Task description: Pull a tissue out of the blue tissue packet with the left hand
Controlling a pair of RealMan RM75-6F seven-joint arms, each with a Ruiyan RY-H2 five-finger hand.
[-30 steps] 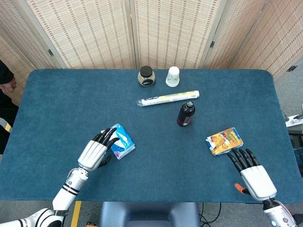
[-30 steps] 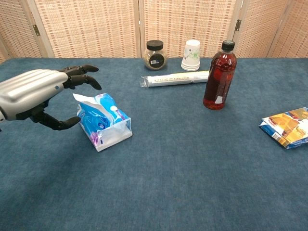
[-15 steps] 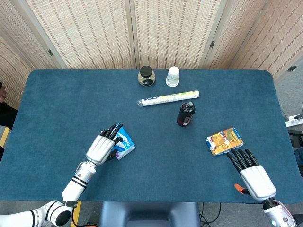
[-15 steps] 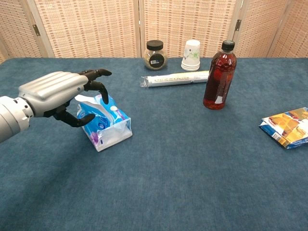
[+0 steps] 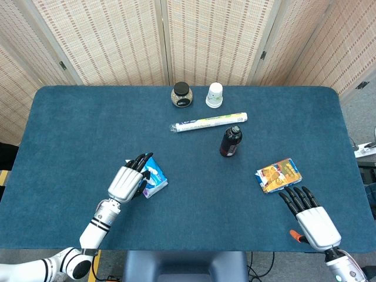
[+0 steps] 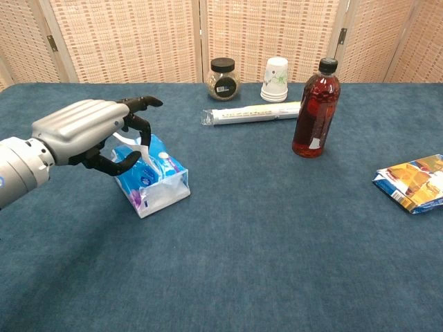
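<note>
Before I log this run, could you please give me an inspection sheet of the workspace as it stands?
Surface: blue cloth table.
Job's things: blue tissue packet lies front left, a white tissue showing at its top.
Clutter: jar, paper cups, long wrapped tube, red drink bottle, snack packet.
Hands: left hand pinches the tissue; right hand open, holding nothing, near the snack packet.
Cables: several, on the floor at the front by the chair and at the right edge.
Surroundings: woven folding screens.
</note>
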